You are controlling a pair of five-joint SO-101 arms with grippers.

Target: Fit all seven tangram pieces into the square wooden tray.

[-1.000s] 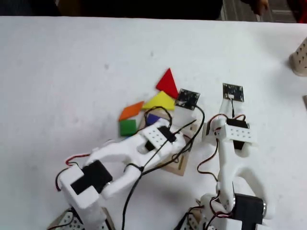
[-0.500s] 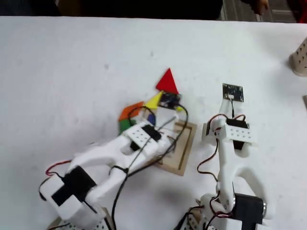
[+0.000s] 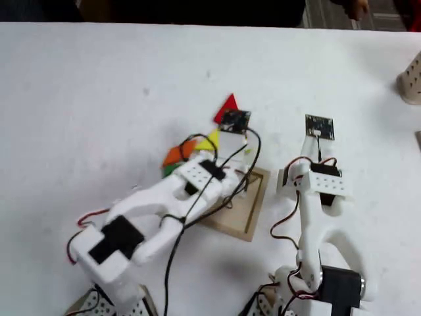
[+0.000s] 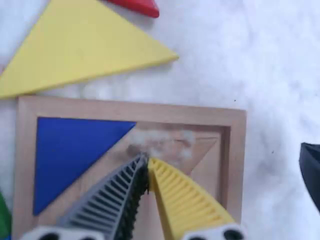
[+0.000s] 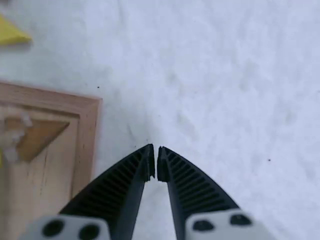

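The square wooden tray [image 4: 131, 111] lies on the white counter [image 3: 99, 85] under the left arm; inside it a blue triangle [image 4: 70, 152] lies flat, tucked into one corner against two walls, and the rest of the floor is bare wood. The left fingers [image 4: 176, 196] — one grey, one yellow — are pressed together with nothing between them; their tips hang over the bare wood just beside the blue triangle's slanted edge, and whether they touch the floor cannot be told.

Outside the tray, a yellow triangle [image 4: 82, 50] lies on the counter just beside the rim; a red triangle [image 3: 227, 105] lies near it on the side away from the tray; an orange piece [image 3: 177, 154] sits by the yellow one, and a green piece [image 3: 168, 170] shows at the arm's edge beneath the orange.

The right fingers [image 5: 125, 186] — both black — are closed with only a hairline between the tips, empty, over the counter just beside the tray's outer wall.
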